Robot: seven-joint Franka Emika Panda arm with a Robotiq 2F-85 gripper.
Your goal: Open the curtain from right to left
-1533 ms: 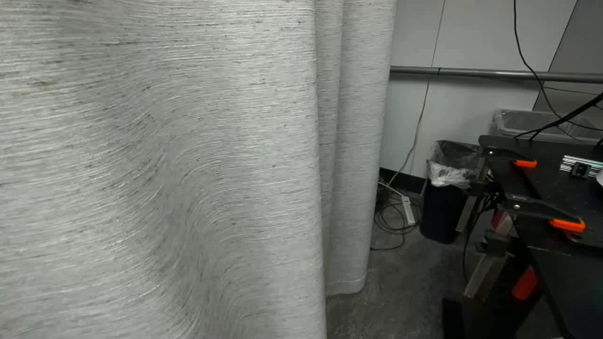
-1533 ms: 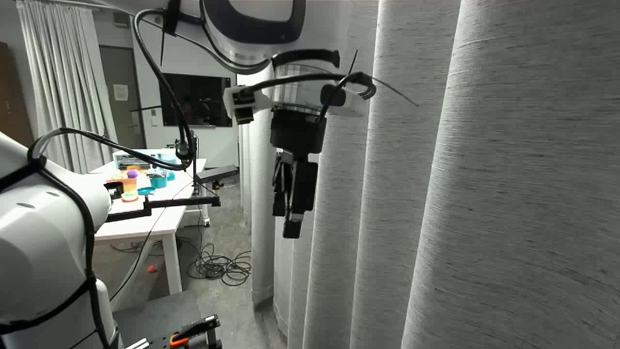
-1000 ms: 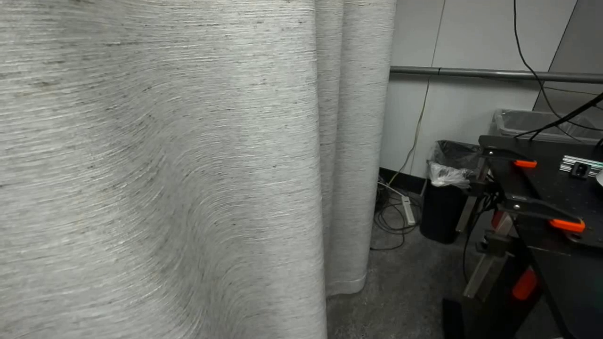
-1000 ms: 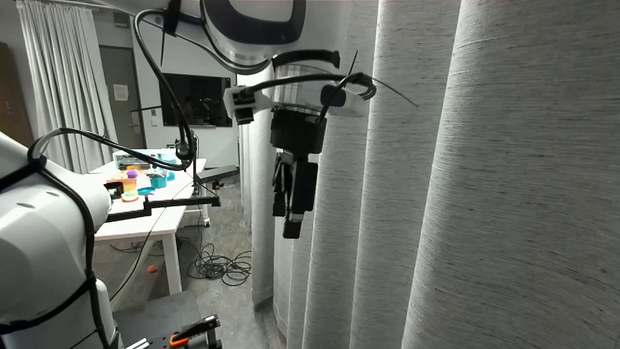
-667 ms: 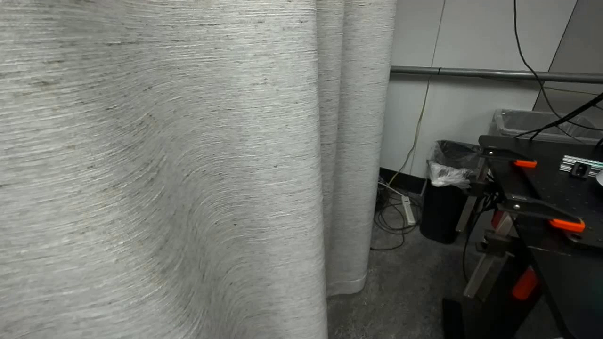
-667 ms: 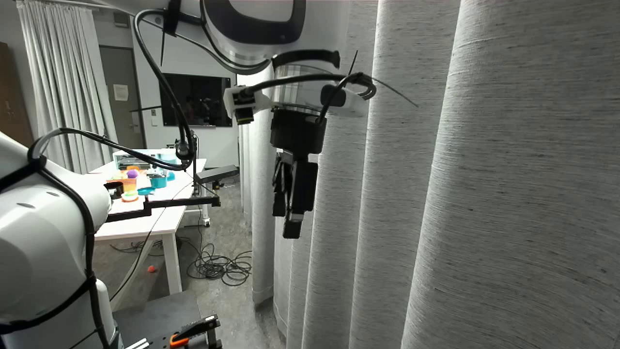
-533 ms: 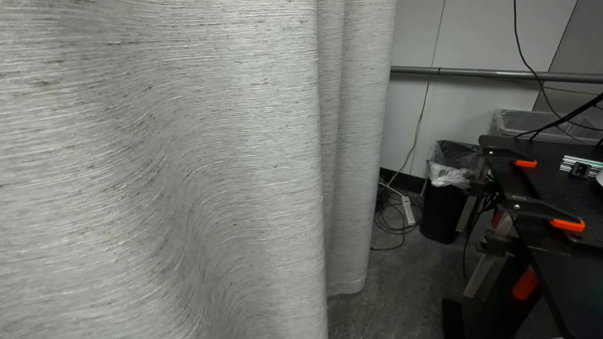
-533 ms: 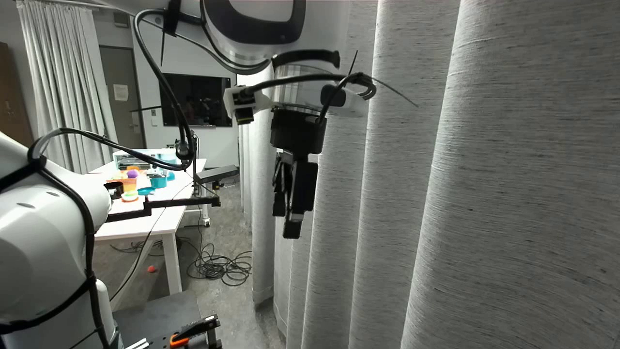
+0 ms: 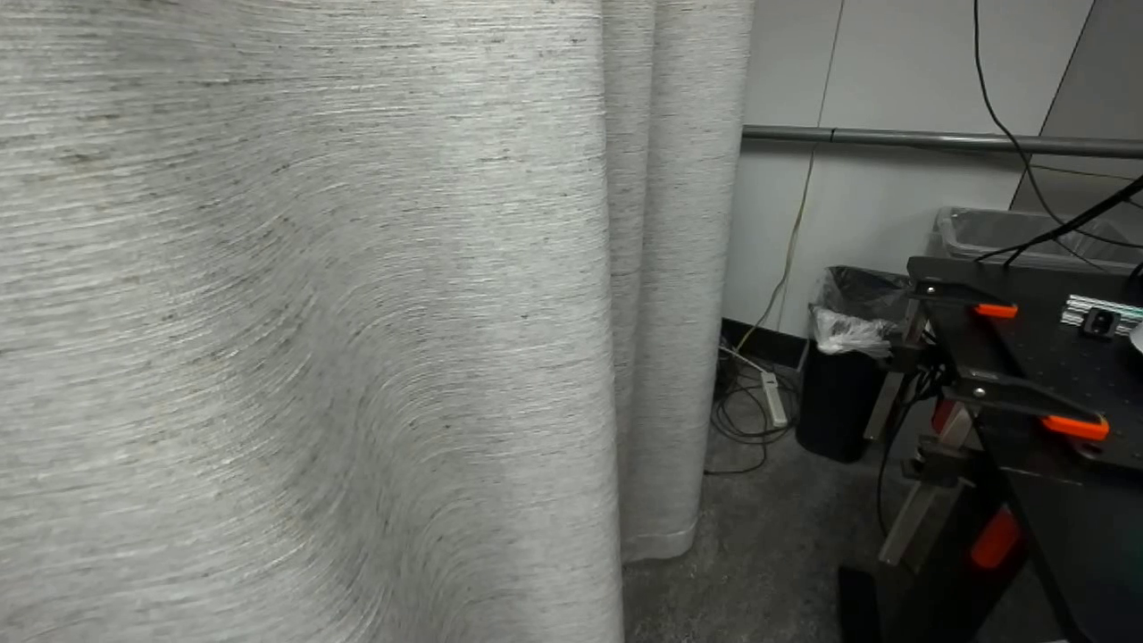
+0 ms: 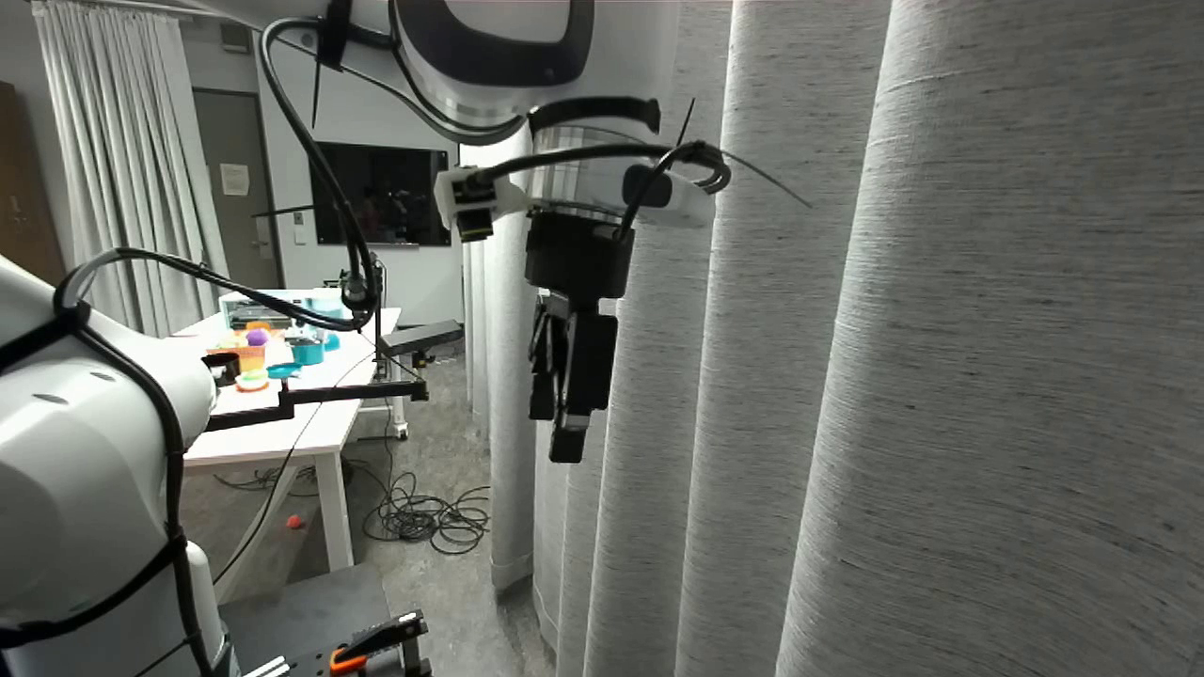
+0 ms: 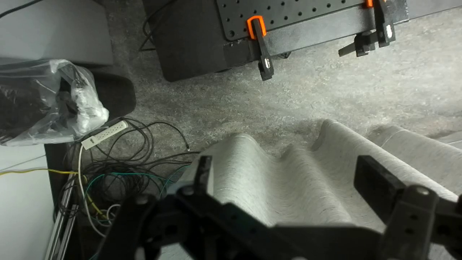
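Note:
The light grey-white curtain (image 9: 384, 321) fills most of an exterior view, and its free edge hangs at the right of the fabric. In an exterior view the curtain (image 10: 997, 338) hangs in long vertical folds on the right. My gripper (image 10: 557, 431) points down beside the folds there; whether it touches the fabric cannot be told. In the wrist view my gripper (image 11: 283, 173) has its two fingers wide apart. Folds of the curtain (image 11: 249, 177) show beyond and between the fingers, not pinched. My gripper is hidden in the exterior view that the curtain fills.
A black table with orange-tipped clamps (image 9: 1076, 427) stands beside the curtain's edge. A lined trash bin (image 9: 844, 393), a power strip (image 9: 774, 399) and tangled cables lie by the wall. A white table (image 10: 273, 432) with colourful objects and floor cables (image 10: 428, 517) are farther back.
The curtain's edge has drifted slightly right in an exterior view, and its folds slightly left in an exterior view. The arm and gripper have not visibly moved.

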